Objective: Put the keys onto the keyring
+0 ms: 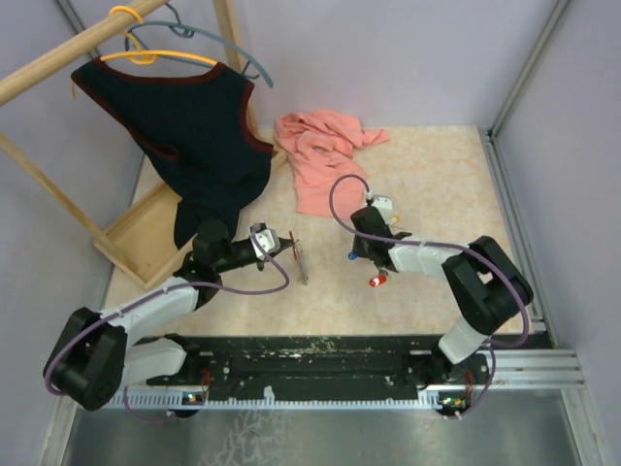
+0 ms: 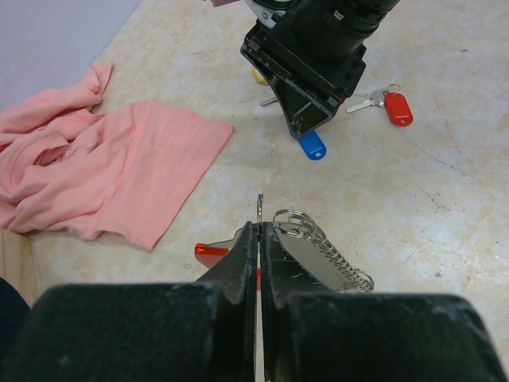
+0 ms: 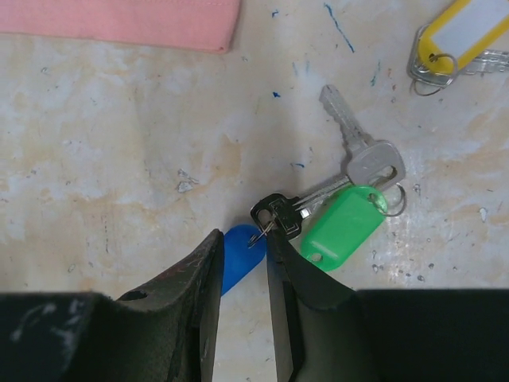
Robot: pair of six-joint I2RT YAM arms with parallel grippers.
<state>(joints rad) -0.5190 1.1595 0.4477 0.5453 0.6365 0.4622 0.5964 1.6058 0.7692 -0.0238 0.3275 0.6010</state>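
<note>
Top external: beige tabletop (image 1: 437, 184) (keys (image 1: 377, 282) atop), lilac walls (image 1: 388, 58).

Beige table (image 1: 437, 175), pink cloth (image 1: 315, 155), scattered keys (image 2: 398, 107)

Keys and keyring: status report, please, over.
Left jaws shut on keyring. Right jaws around blue key, grip unclear. Green key, red key lie loose. Nothing in the way.

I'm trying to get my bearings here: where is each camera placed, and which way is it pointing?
Top external: high behind the robot, looking down at the table; left arm and right arm show.
Left wrist: on the left arm, facing the right tool; its own fingers show, pinching the keyring.
Right wrist: on the right arm, looking down at the green key; its own fingers show.
Shared: both wrist views show the blue key.
</note>
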